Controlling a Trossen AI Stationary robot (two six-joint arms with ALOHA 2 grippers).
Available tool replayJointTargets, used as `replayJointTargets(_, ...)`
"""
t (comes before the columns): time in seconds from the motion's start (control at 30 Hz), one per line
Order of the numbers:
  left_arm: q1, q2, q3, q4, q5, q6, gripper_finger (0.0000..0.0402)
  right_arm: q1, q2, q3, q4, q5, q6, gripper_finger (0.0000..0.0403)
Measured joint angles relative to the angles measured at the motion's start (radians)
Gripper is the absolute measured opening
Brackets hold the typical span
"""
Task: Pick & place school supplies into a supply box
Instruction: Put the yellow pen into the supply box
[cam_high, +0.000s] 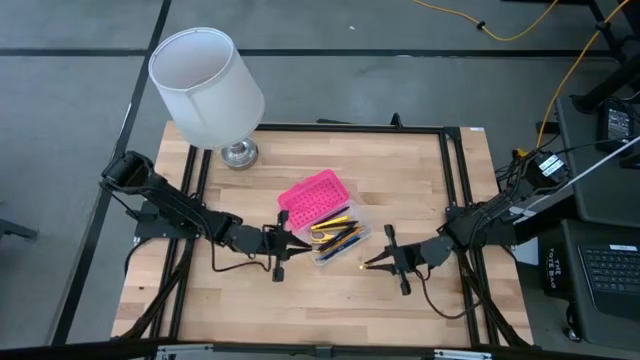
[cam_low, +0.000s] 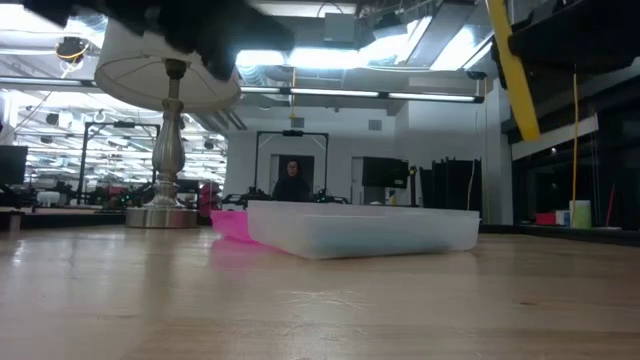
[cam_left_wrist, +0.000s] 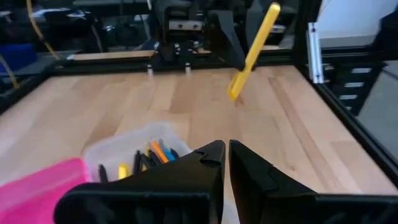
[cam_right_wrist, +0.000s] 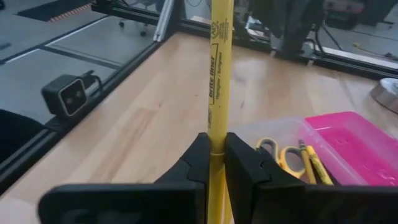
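The supply box stands open mid-table: its pink ribbed lid (cam_high: 311, 195) lies flat toward the far side, and the clear base (cam_high: 341, 241) holds several pens, pencils and yellow-handled scissors (cam_right_wrist: 281, 155). My right gripper (cam_high: 374, 264) hovers just right of the base, shut on a yellow highlighter (cam_right_wrist: 219, 74). My left gripper (cam_high: 300, 243) is shut and empty, at the base's left edge (cam_left_wrist: 127, 151). The left wrist view shows the highlighter (cam_left_wrist: 253, 52) tilted, above the bare wood. In the low view the box (cam_low: 362, 229) rests flat on the table. My right gripper pinches the yellow highlighter's barrel (cam_right_wrist: 216, 127) between its two fingers, with the barrel crossing them near the tips and sticking up well above them. The highlighter is lifted clear of the table and tilted; its free end (cam_left_wrist: 235, 93) hangs above the wood.
A lamp with a white shade (cam_high: 206, 86) and a metal foot (cam_high: 238, 153) stands at the far left of the table. A black frame rail (cam_high: 455, 170) runs along the right side. Bare wood (cam_high: 330, 310) lies near the front edge.
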Motion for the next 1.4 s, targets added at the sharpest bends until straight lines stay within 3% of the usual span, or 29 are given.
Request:
replayJointTargets(0.27, 0.023, -0.015, -0.155, 0.219, 0.036, -0.031, 0.0017, -0.038, 0.0, 0.0, 0.0, -0.011, -0.053, 0.0032)
replayJointTargets(0.73, 0.041, -0.034, -0.185, 0.215, 0.051, -0.031, 0.0017, -0.143, 0.0, 0.05, 0.008, -0.114, -0.143, 0.0031)
replayJointTargets(1.2, 0.041, -0.034, -0.185, 0.215, 0.05, -0.018, 0.0017, -0.25, 0.005, 0.058, 0.001, -0.112, -0.123, 0.0031)
replayJointTargets(1.4, 0.041, -0.034, -0.185, 0.198, 0.012, -0.013, 0.0017, -0.253, 0.008, 0.18, -0.218, -0.112, -0.133, 0.0031)
